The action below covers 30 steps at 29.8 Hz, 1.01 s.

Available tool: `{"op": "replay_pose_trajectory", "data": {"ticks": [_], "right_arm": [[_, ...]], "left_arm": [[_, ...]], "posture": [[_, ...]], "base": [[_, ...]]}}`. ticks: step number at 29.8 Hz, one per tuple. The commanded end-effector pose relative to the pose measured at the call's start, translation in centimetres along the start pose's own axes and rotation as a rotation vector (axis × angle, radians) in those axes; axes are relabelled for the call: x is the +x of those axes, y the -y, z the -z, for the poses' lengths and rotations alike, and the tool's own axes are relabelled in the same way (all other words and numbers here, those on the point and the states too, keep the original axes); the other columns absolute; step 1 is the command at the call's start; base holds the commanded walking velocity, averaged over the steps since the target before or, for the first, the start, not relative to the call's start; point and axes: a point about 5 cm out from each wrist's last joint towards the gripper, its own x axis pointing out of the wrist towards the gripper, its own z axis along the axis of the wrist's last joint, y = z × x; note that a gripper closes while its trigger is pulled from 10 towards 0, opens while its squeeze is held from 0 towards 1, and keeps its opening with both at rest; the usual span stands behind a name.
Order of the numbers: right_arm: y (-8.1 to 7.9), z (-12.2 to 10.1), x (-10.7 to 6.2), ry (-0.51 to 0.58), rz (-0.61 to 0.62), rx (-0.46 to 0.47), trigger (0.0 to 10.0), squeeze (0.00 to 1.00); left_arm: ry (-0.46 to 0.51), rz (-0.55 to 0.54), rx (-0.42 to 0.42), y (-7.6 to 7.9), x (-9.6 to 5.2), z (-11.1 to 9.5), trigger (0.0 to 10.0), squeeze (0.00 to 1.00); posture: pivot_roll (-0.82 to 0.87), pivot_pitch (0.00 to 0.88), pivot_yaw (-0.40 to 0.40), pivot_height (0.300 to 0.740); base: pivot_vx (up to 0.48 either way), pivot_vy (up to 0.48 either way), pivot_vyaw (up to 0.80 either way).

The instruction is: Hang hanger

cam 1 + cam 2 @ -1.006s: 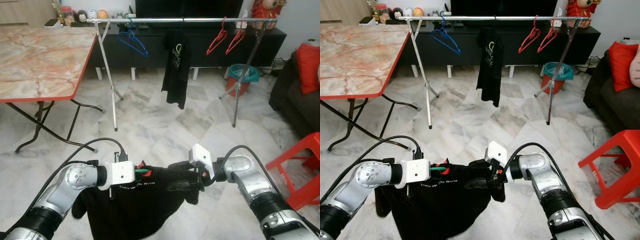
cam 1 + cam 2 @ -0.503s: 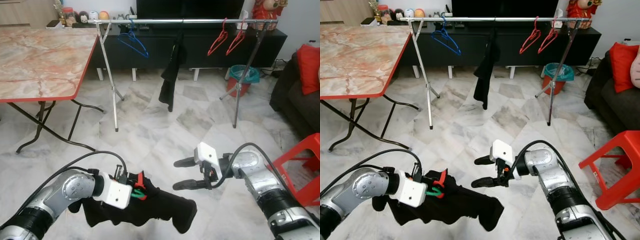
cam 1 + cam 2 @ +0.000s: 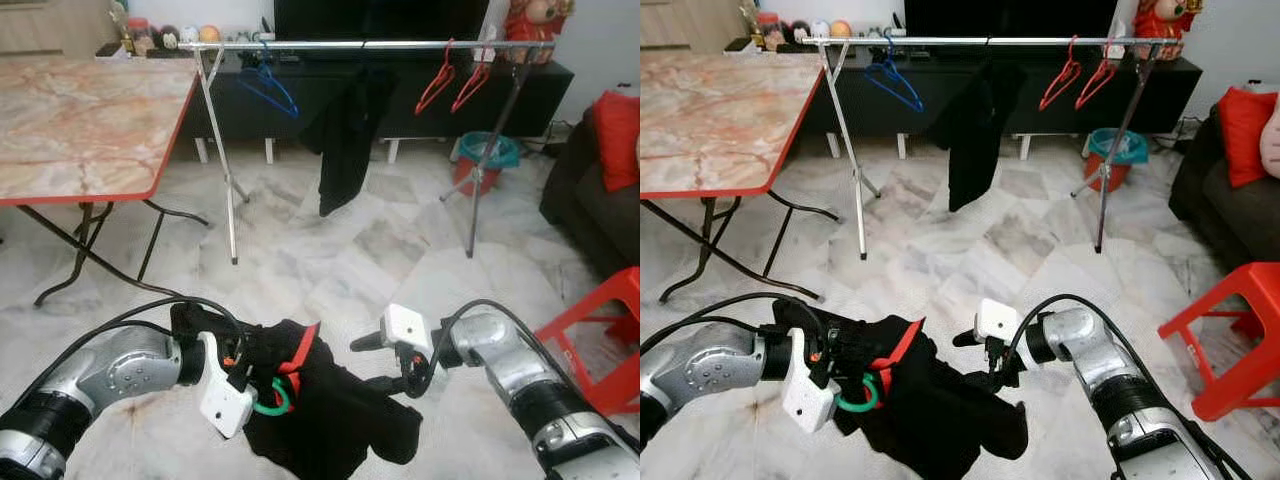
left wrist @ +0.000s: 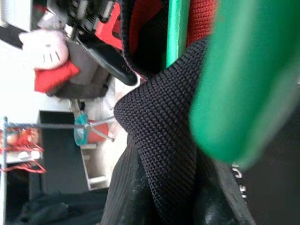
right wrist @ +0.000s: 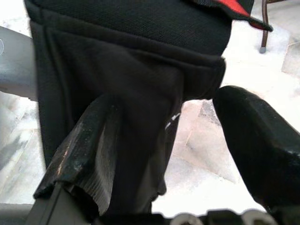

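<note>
Left gripper [image 3: 245, 375] is staying clamped on the green hanger [image 3: 268, 400] with the black shirt [image 3: 330, 415] bunching lower, right gripper [image 3: 385, 362] fingers apart coming back against the cloth, rail [image 3: 380, 44] well ahead.

White marble floor [image 3: 300, 260], marble-top folding table [image 3: 80, 130], black TV cabinet [image 3: 420, 90], red plastic stool [image 3: 600, 340]

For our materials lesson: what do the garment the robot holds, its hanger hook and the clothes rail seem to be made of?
Garment: black knitted fabric, matt; the left wrist view shows a fine knit weave, with red trim at the collar.
Hanger hook: probably plastic or plastic-coated; bright green, smooth, slightly glossy.
Clothes rail: likely metal; thin silver tube with a sheen, on slim silver legs.
</note>
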Motion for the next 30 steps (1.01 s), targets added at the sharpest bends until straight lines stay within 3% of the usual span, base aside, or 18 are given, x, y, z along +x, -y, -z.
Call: {"op": "replay_pose_trajectory", "data": {"ticks": [1, 15, 20, 26, 30], "right_arm": [[-0.1, 0.2, 0.0, -0.015, -0.012, 0.001, 10.0, 0.00], [0.3, 1.8, 0.4, 0.006, 0.144, 0.082, 10.0, 0.00], [0.3, 1.6, 0.8, 0.131, 0.159, 0.185, 10.0, 0.00], [0.8, 0.5, 0.1, 0.362, 0.122, 0.326, 10.0, 0.00], [0.7, 0.6, -0.5, 0.367, 0.097, 0.333, 10.0, 0.00]], "left_arm": [[0.009, -0.020, 0.057, -1.0, -0.4, 0.1, 10.0, 0.00], [0.052, -0.054, 0.077, -1.8, 0.3, -0.3, 10.0, 0.00], [0.058, -0.068, 0.056, -1.7, 0.4, -0.4, 10.0, 0.00], [0.050, -0.071, 0.029, -1.6, 0.4, -0.4, 10.0, 0.00], [0.059, -0.056, 0.020, -1.3, 0.3, -0.5, 10.0, 0.00]], "posture": [[0.03, 0.000, -0.003, 0.740], [0.04, 0.000, -0.006, 0.740], [0.04, 0.000, -0.007, 0.740], [0.05, 0.000, -0.008, 0.740], [0.04, 0.000, -0.008, 0.740]], "base": [[0.000, 0.000, 0.00], [0.000, 0.000, 0.00], [0.000, 0.000, 0.00], [0.000, 0.000, 0.00], [0.000, 0.000, 0.00]]}}
